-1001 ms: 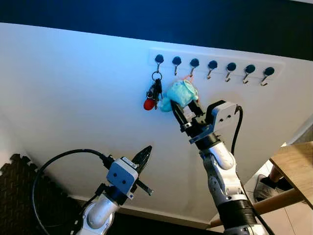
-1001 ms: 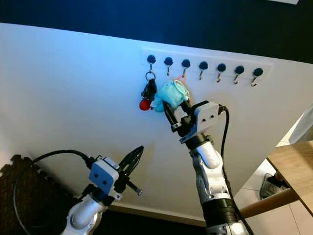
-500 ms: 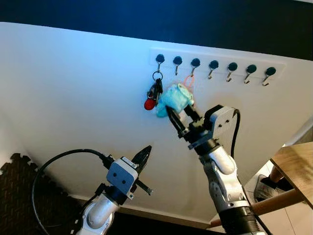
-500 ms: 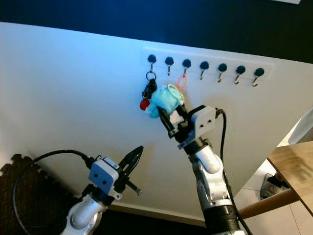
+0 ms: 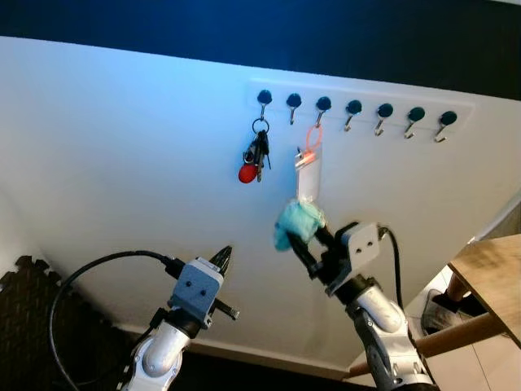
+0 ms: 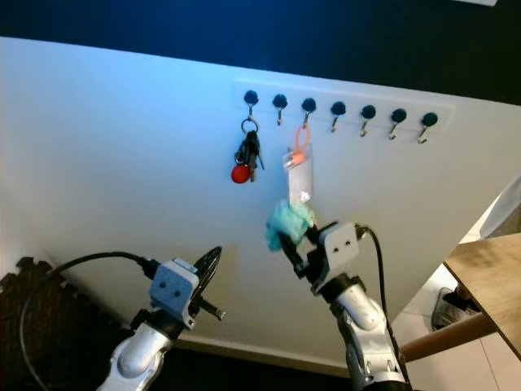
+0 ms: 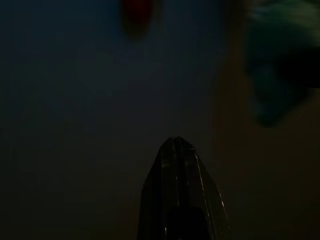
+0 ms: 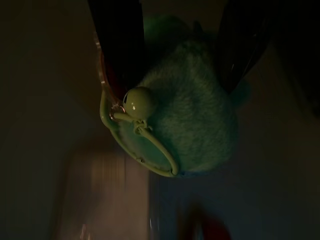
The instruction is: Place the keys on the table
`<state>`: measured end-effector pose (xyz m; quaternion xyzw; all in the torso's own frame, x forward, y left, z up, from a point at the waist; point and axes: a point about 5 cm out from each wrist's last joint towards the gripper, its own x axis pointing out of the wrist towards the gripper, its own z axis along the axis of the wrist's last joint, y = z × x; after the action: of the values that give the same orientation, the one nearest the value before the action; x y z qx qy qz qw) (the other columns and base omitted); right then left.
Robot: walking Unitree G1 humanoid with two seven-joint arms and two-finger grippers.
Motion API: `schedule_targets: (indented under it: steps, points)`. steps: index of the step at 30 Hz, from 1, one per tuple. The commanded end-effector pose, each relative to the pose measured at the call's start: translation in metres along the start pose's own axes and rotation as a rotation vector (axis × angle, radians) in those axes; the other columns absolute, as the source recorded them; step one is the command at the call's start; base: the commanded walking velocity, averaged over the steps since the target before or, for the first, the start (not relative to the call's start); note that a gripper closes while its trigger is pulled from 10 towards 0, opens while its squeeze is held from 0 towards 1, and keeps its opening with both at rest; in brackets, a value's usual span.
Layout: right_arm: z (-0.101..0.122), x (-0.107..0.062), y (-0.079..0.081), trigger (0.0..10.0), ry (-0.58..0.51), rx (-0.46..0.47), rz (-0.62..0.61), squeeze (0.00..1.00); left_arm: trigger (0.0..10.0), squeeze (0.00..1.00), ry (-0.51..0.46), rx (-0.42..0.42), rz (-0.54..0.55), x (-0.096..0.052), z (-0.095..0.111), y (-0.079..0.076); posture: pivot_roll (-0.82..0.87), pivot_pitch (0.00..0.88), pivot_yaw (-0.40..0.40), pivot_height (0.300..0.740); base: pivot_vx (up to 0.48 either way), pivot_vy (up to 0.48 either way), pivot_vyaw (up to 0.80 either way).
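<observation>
A fluffy teal keychain [image 5: 296, 221] with a pale green loop [image 8: 150, 145] is held away from the wall, below the hook rail [image 5: 358, 106]. My right gripper [image 5: 309, 238] is shut on it, and its black fingers [image 8: 117, 45] press both sides of the plush. A bunch of keys with a red fob [image 5: 254, 159] hangs from the leftmost hook. My left gripper [image 5: 221, 259] is shut and empty, low on the left and pointing up at the wall; its closed tips [image 7: 175, 145] show in the dark left wrist view.
A clear card holder on an orange loop [image 5: 307, 167] hangs from the third hook. The wooden table [image 5: 492, 273] stands at the right edge, with a shoe [image 5: 440, 308] beneath it. A black foam mat [image 5: 28, 301] lies at the lower left.
My right gripper has come down and away from the hooks with the teal keychain in it, uncovering the card holder. The left gripper has dropped a little.
</observation>
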<state>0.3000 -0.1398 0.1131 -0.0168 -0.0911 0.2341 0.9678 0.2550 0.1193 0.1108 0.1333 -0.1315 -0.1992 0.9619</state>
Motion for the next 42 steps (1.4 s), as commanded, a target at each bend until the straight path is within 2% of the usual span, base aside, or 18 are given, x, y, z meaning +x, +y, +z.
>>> schedule_targets:
  steps: [1, 2, 4, 5, 6, 7, 8, 10, 11, 14, 15, 19, 23, 28, 31, 35, 42]
  points:
    - [-0.039, -0.021, -0.006, 10.0, 0.184, -0.010, -0.061, 0.00, 10.0, 0.00, 0.191, 0.005, 0.112, -0.013, -0.033, 0.015, 0.11, 0.081, -0.089, 0.740, 0.000, 0.000, 0.00]
    - [-0.039, -0.021, -0.006, 10.0, 0.184, -0.010, -0.061, 0.00, 10.0, 0.00, 0.191, 0.005, 0.112, -0.013, -0.033, 0.015, 0.11, 0.081, -0.089, 0.740, 0.000, 0.000, 0.00]
    - [-0.062, -0.035, -0.009, 10.0, 0.283, 0.022, -0.136, 0.00, 10.0, 0.00, 0.296, -0.055, 0.180, -0.024, -0.054, 0.023, 0.11, 0.077, -0.088, 0.740, 0.000, 0.000, 0.00]
    - [-0.062, -0.035, -0.009, 10.0, 0.283, 0.022, -0.136, 0.00, 10.0, 0.00, 0.296, -0.055, 0.180, -0.024, -0.054, 0.023, 0.11, 0.077, -0.088, 0.740, 0.000, 0.000, 0.00]
    - [-0.074, -0.044, -0.011, 10.0, 0.342, 0.038, -0.196, 0.00, 10.0, 0.00, 0.391, -0.092, 0.197, -0.033, -0.071, 0.024, 0.11, 0.074, -0.085, 0.740, 0.000, 0.000, 0.00]
    - [-0.079, -0.047, -0.013, 10.0, 0.364, 0.045, -0.224, 0.00, 10.0, 0.00, 0.438, -0.112, 0.198, -0.037, -0.079, 0.023, 0.11, 0.074, -0.085, 0.740, 0.000, 0.000, 0.00]
    - [-0.079, -0.047, -0.013, 10.0, 0.364, 0.045, -0.224, 0.00, 10.0, 0.00, 0.438, -0.112, 0.198, -0.037, -0.079, 0.023, 0.11, 0.074, -0.085, 0.740, 0.000, 0.000, 0.00]
    - [-0.093, -0.056, -0.014, 10.0, 0.437, 0.101, -0.293, 0.00, 10.0, 0.00, 0.534, -0.122, 0.236, -0.050, -0.099, 0.025, 0.11, 0.067, -0.081, 0.740, 0.000, 0.000, 0.00]
    - [-0.093, -0.056, -0.014, 10.0, 0.437, 0.101, -0.293, 0.00, 10.0, 0.00, 0.534, -0.122, 0.236, -0.050, -0.099, 0.025, 0.11, 0.067, -0.081, 0.740, 0.000, 0.000, 0.00]
    - [-0.108, -0.067, -0.013, 10.0, 0.533, 0.117, -0.338, 0.00, 10.0, 0.00, 0.633, -0.133, 0.273, -0.062, -0.115, 0.026, 0.10, 0.064, -0.076, 0.740, 0.000, 0.000, 0.00]
    - [-0.108, -0.067, -0.013, 10.0, 0.533, 0.117, -0.338, 0.00, 10.0, 0.00, 0.633, -0.133, 0.273, -0.062, -0.115, 0.026, 0.10, 0.064, -0.076, 0.740, 0.000, 0.000, 0.00]
    - [-0.123, -0.081, -0.012, 10.0, 0.646, 0.102, -0.394, 0.00, 10.0, 0.00, 0.767, -0.227, 0.309, -0.071, -0.134, 0.022, 0.10, 0.056, -0.070, 0.740, 0.000, 0.000, 0.00]
    - [-0.129, -0.087, -0.011, 10.0, 0.690, 0.084, -0.419, 0.00, 10.0, 0.00, 0.806, -0.212, 0.309, -0.075, -0.140, 0.020, 0.09, 0.051, -0.070, 0.740, 0.000, 0.000, 0.00]
    - [-0.134, -0.099, -0.013, 10.0, 0.722, 0.083, -0.487, 0.00, 10.0, 0.00, 0.818, -0.208, 0.340, -0.080, -0.143, 0.021, 0.10, 0.045, -0.076, 0.740, 0.000, 0.000, 0.00]
    - [-0.135, -0.101, -0.014, 10.0, 0.726, 0.082, -0.497, 0.00, 10.0, 0.00, 0.818, -0.202, 0.343, -0.080, -0.144, 0.021, 0.10, 0.045, -0.076, 0.740, 0.000, 0.000, 0.00]
    - [-0.143, -0.123, -0.016, 10.0, 0.799, 0.094, -0.562, 0.00, 10.0, 0.00, 0.858, -0.167, 0.406, -0.091, -0.148, 0.027, 0.09, 0.039, -0.076, 0.740, 0.000, 0.000, 0.00]
    - [-0.145, -0.133, -0.019, 10.0, 0.811, 0.119, -0.601, 0.00, 10.0, 0.00, 0.871, -0.134, 0.439, -0.095, -0.150, 0.033, 0.08, 0.036, -0.074, 0.740, 0.000, 0.000, 0.00]
